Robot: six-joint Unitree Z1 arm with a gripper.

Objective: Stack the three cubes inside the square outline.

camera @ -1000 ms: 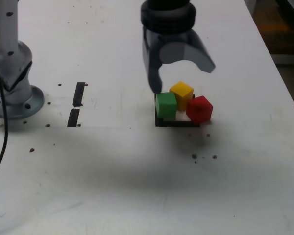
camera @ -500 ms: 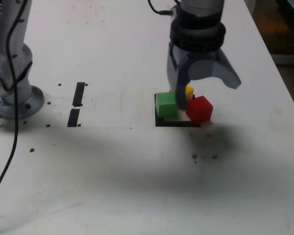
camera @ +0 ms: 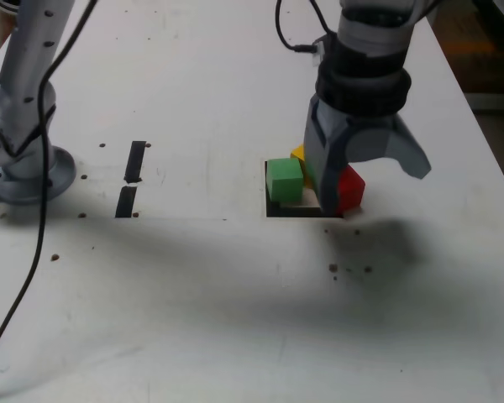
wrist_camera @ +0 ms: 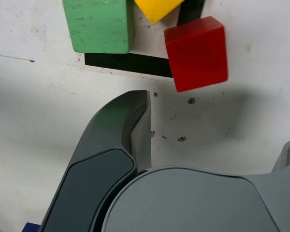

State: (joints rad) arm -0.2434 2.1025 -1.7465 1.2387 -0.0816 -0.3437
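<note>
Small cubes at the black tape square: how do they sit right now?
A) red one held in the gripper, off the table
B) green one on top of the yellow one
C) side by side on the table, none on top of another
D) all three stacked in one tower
C: the green cube, yellow cube and red cube each rest at table level around the black tape square, and the open gripper holds nothing.

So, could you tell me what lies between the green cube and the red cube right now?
In the wrist view, the yellow cube sits between the green cube and the red cube, above a strip of the square outline.
</note>
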